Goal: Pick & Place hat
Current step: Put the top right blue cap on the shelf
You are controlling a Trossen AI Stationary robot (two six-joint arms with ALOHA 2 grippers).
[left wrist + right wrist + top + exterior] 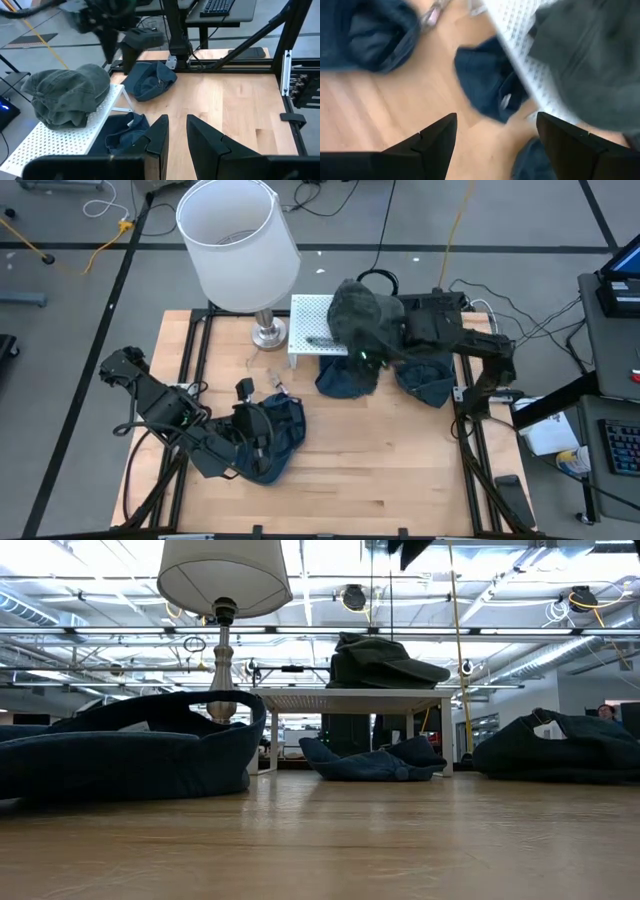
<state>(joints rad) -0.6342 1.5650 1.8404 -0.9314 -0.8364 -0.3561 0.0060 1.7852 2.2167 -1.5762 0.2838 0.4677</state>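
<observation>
A dark green hat (360, 315) (385, 660) (67, 95) (590, 55) sits crown up on a white perforated stand (308, 330) (350, 697) (65, 142). My right gripper (368, 352) (497, 130) (117, 40) hangs open over the stand's near edge, beside the green hat, holding nothing. My left gripper (262, 425) (177, 125) is raised at the near left, over a dark blue hat (285, 435) (120, 750). Its fingers are a little apart with nothing between them.
A second blue hat (345, 380) (370, 760) (485, 80) lies on the table in front of the stand. A third (425, 378) (147, 80) lies to its right. A white-shaded lamp (238, 240) (222, 580) stands left of the stand. Bare wood fills the near middle and right.
</observation>
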